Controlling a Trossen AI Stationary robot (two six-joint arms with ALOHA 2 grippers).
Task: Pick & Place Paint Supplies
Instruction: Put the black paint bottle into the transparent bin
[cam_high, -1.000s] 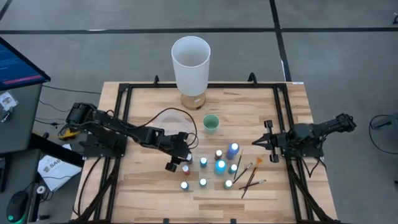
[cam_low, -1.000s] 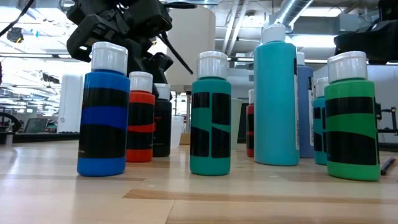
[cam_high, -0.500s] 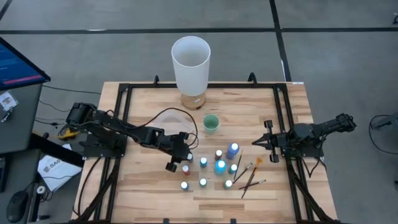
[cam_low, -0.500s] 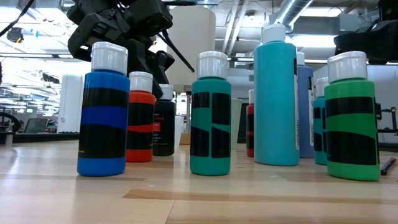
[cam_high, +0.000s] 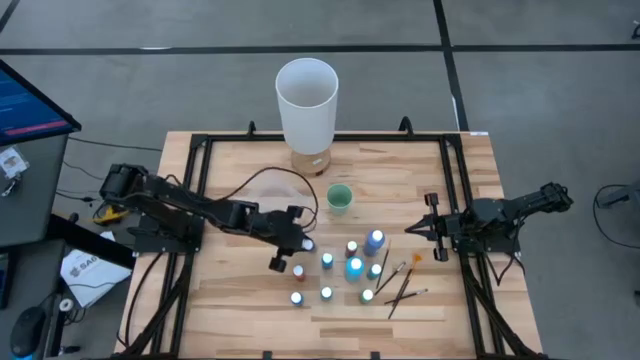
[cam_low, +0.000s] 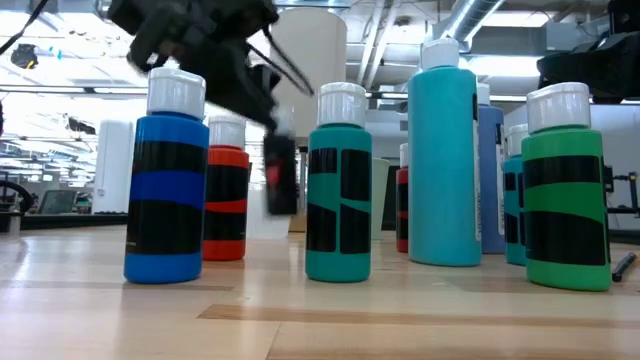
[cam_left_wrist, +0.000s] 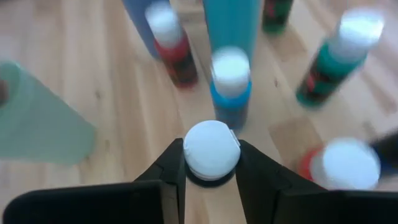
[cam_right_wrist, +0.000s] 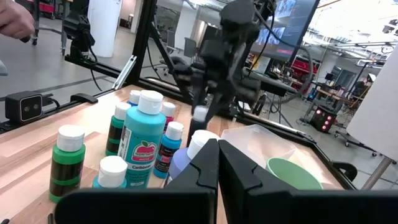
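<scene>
Pick step: we see the left gripper (cam_left_wrist: 211, 163) clamped on a white-capped paint bottle (cam_left_wrist: 211, 151), lifted left of the bottle cluster (cam_high: 345, 268). Next, we judge, carry and placement. Right gripper (cam_high: 422, 228) waits shut, far right.

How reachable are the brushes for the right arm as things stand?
Probably reachable: the brushes lie on open wood just beside the right tool, with no bottles between. The tool is shut and would need opening.

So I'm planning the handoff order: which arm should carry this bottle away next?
Left. The left gripper is already clamped on a white-capped paint bottle among the bottle cluster. The right gripper waits shut at the table's right side.
</scene>
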